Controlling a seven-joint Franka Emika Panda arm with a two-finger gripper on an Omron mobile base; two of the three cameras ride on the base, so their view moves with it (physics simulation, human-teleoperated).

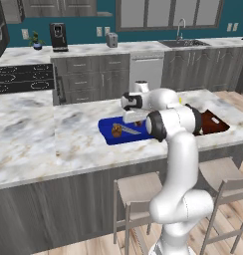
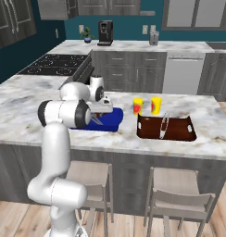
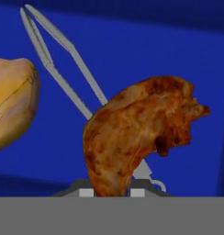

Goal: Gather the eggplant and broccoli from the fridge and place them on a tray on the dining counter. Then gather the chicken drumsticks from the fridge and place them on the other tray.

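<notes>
Hand view: a browned chicken drumstick point(image 3: 141, 133) lies below the end effector point(image 3: 112, 193) in the blue tray point(image 3: 132, 46). Beyond it, metal tongs point(image 3: 58, 69) and a pale yellow object point(image 3: 13, 101) lie in that tray. Farther along the bench point(image 1: 34, 139), a brown tray point(image 2: 179, 134) sits beside the blue one.

Legible text, labels, brands, numbers, signs: none recorded. The two yellow cups point(image 2: 147, 106) on the counter point(image 2: 212, 121) carry red markings too small to read; the coffee machine point(image 2: 105, 32) shows no readable lettering.
</notes>
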